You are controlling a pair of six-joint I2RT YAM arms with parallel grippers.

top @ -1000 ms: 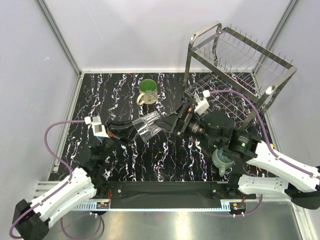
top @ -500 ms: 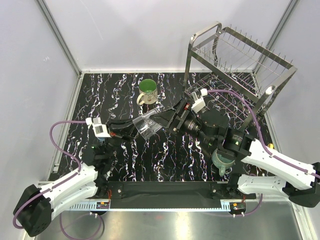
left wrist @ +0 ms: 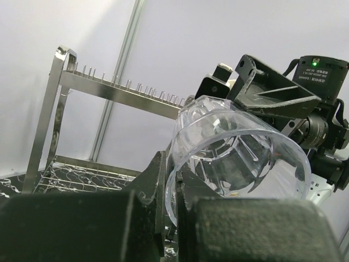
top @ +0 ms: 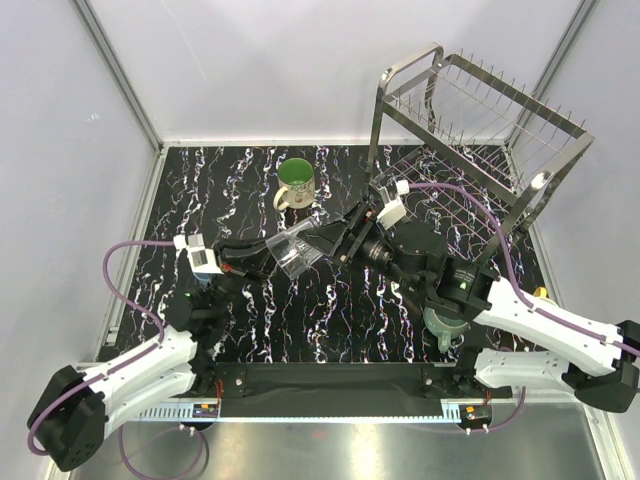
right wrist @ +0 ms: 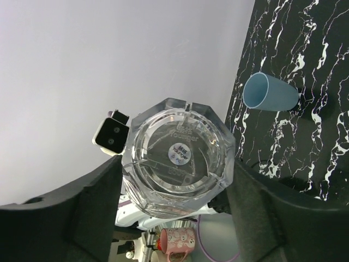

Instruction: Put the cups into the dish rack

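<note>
The clear glass tumbler hangs above the table's middle, lying sideways. My left gripper is shut on its rim, one finger inside and one outside. My right gripper is open, with a finger on each side of the tumbler's base, very close to the glass. The cream mug with green inside stands at the back centre. The teal mug sits under my right arm. A sliver of the yellow mug shows at the right. The small light-blue cup stands upright. The dish rack stands at the back right.
The rack's steel frame and prongs rise behind the tumbler in the left wrist view. Grey walls with aluminium posts close in the black marbled table. A pink mug shows beyond the tumbler in the right wrist view.
My right gripper has moved left toward the tumbler until its fingers flank the base. My left gripper has kept hold of the rim and barely shifted.
</note>
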